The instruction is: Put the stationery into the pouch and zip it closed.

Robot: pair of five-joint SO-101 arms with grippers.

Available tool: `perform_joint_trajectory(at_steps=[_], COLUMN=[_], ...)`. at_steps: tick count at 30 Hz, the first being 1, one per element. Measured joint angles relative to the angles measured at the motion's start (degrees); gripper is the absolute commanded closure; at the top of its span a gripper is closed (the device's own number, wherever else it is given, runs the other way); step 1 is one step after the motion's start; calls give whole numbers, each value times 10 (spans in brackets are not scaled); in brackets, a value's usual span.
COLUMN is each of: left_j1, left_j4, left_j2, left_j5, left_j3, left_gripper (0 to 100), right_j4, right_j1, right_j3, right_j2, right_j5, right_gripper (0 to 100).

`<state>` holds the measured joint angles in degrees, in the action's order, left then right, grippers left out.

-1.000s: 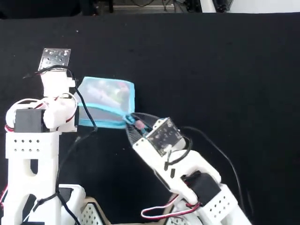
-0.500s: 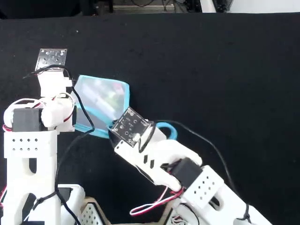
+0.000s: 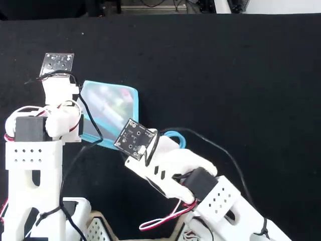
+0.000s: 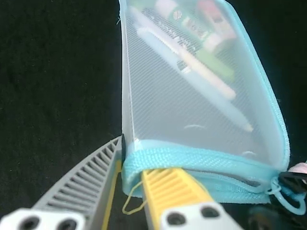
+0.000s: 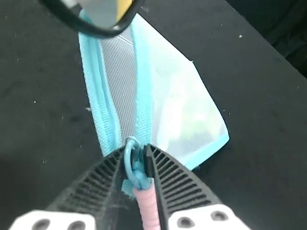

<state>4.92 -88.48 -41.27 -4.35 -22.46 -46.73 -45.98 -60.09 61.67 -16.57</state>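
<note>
The pouch [image 4: 192, 110] is clear mesh with a light blue zip edge. Through its wall I see a pen [image 4: 211, 81] and several other pieces of stationery. My left gripper [image 4: 132, 175] is shut on one end of the zip edge, grey finger [image 4: 86, 191] on one side and yellow finger [image 4: 168, 191] on the other. My right gripper [image 5: 133, 149] is shut on the zipper pull [image 5: 130, 160] with its pink tag [image 5: 145, 203]. Ahead of the pull the two blue tapes stand apart. From above, the pouch [image 3: 108, 108] lies between the left arm [image 3: 60, 120] and the right arm [image 3: 165, 160].
Black cloth [image 3: 241, 75] covers the table, open to the right and back. A blue loop [image 3: 173, 135] lies beside the right arm. A black cable runs from the left arm across the pouch's near side.
The right arm has swung left from the pouch's near right corner and its wrist now covers the near edge. The pouch has skewed and shifted slightly. The left arm has barely moved.
</note>
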Motion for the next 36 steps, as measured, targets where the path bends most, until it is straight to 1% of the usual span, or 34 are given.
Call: perform_joint_trajectory(at_steps=[6, 14, 17, 23, 24, 28, 30, 34, 36], left_j1=[-1, -3, -4, -3, -3, -3, -3, 1, 18], left_j4=[-1, -4, -4, -4, -4, -4, -4, -4, -4], left_j2=[0, 2, 2, 2, 2, 2, 2, 2, 0], left_j5=[2, 2, 2, 2, 2, 1, 1, 1, 2], left_j3=[38, 100, 119, 170, 171, 171, 171, 163, 166], left_gripper=[968, 967, 967, 965, 952, 836, 799, 812, 818], right_j4=[-96, -140, -172, -262, -272, -287, -288, -289, -288], right_j1=[42, 47, 47, 50, 51, 51, 51, 53, 60], right_j3=[101, 213, 287, 413, 430, 463, 469, 470, 470], right_j2=[2, -7, -92, -207, -222, -254, -262, -263, -264], right_j5=[-3, -3, -3, -3, -3, -3, -3, -3, -3], right_gripper=[988, 988, 988, 988, 988, 988, 988, 988, 988])
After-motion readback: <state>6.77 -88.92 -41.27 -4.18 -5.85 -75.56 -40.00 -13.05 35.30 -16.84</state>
